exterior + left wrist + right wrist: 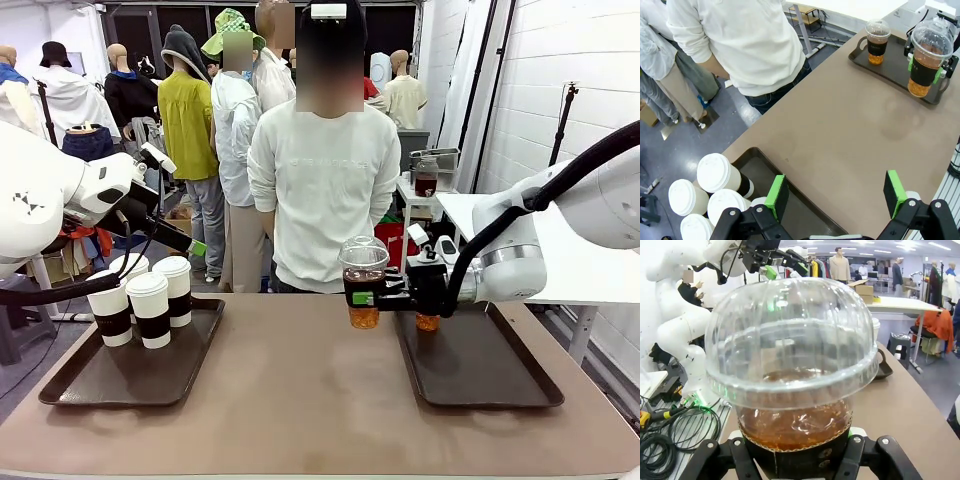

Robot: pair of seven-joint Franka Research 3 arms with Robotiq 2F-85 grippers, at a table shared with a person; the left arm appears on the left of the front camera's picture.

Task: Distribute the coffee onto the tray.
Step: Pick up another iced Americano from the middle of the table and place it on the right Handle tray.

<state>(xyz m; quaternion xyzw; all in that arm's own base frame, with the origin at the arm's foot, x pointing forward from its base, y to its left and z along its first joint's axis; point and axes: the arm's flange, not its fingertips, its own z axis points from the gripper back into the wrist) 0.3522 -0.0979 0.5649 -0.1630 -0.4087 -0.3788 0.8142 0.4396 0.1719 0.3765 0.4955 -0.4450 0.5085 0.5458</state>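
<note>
Cups, paper, white-lidded with dark brown sleeves: four (148, 300), standing upright and clustered at the far end of the left tray (90, 385).

Cups, clear plastic, dome-lidded, holding amber-brown drink: two. One (363, 285) is held upright in the air over the brown table (300, 400), just beside the left edge of the right tray (500, 385), long axis vertical, dome uppermost. The other (877, 41) stands upright on the far part of that tray; in the front view it is mostly hidden behind the gripper.

Trays, dark brown: two, one at each side of the table.

Right gripper (365, 298): arm reaching in level from the right, fingers horizontal, jaws pinching the dark sleeve of the held cup from both sides.

Left gripper (835, 192): raised above the left tray's near-centre edge, green pads (776, 195) spread wide apart, nothing between them.

Person at the table: one, in a white top (320, 190), standing at the far side.
</note>
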